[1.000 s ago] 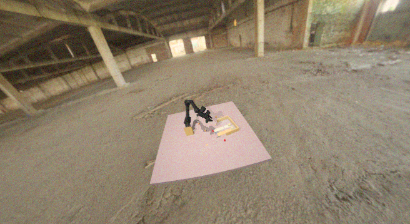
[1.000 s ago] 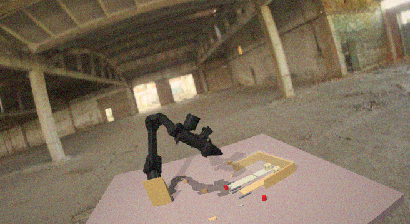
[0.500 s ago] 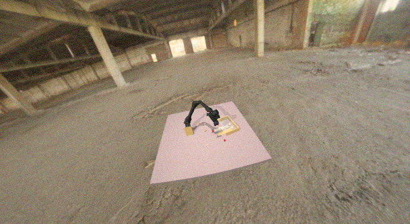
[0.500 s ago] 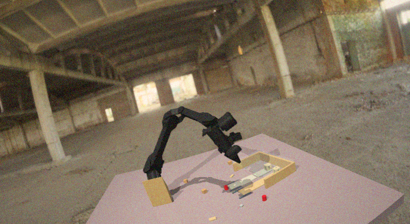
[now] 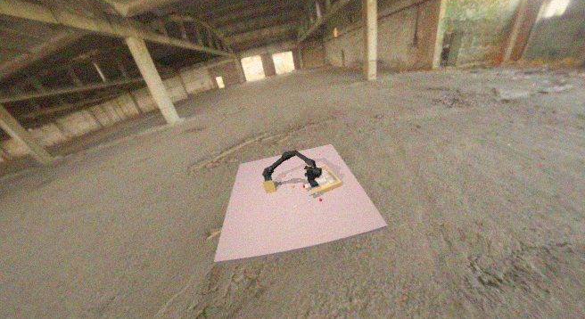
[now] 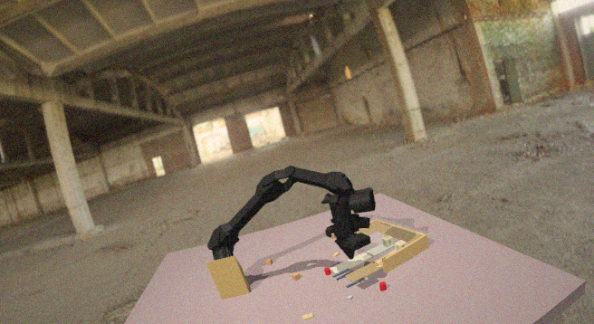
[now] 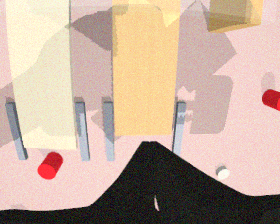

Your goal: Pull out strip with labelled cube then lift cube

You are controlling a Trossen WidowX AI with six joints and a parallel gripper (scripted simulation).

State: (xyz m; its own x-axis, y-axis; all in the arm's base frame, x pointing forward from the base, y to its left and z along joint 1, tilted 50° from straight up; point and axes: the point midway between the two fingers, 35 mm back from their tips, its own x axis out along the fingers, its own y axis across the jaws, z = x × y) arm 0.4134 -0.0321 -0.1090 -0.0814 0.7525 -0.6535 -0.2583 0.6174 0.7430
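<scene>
A low tan frame [image 6: 407,253] [image 5: 335,184] lies on the pink mat [image 6: 453,283] [image 5: 290,230]. Two strips run out of its open side between grey-blue rails [image 7: 80,129]. The pale cream strip [image 7: 40,63] shows a gap near its far end. The tan strip [image 7: 144,76] [image 6: 368,271] looks whole. Small cubes [image 6: 388,240] [image 6: 400,243] sit on the strips inside the frame; their labels are too small to read. My gripper [image 7: 148,148] [image 6: 349,252] [image 5: 313,183] is shut, its tips low at the near end of the tan strip. I see nothing between the fingers.
Two red cylinders [image 7: 50,164] [image 7: 276,99] [image 6: 327,271] [image 6: 382,286] stand either side of the strip ends. A small white cylinder [image 7: 221,172] lies near the fingers. Loose tan cubes [image 6: 296,276] [image 6: 268,262] [image 6: 308,316] are scattered on the mat. The arm stands on a tan block [image 6: 227,277].
</scene>
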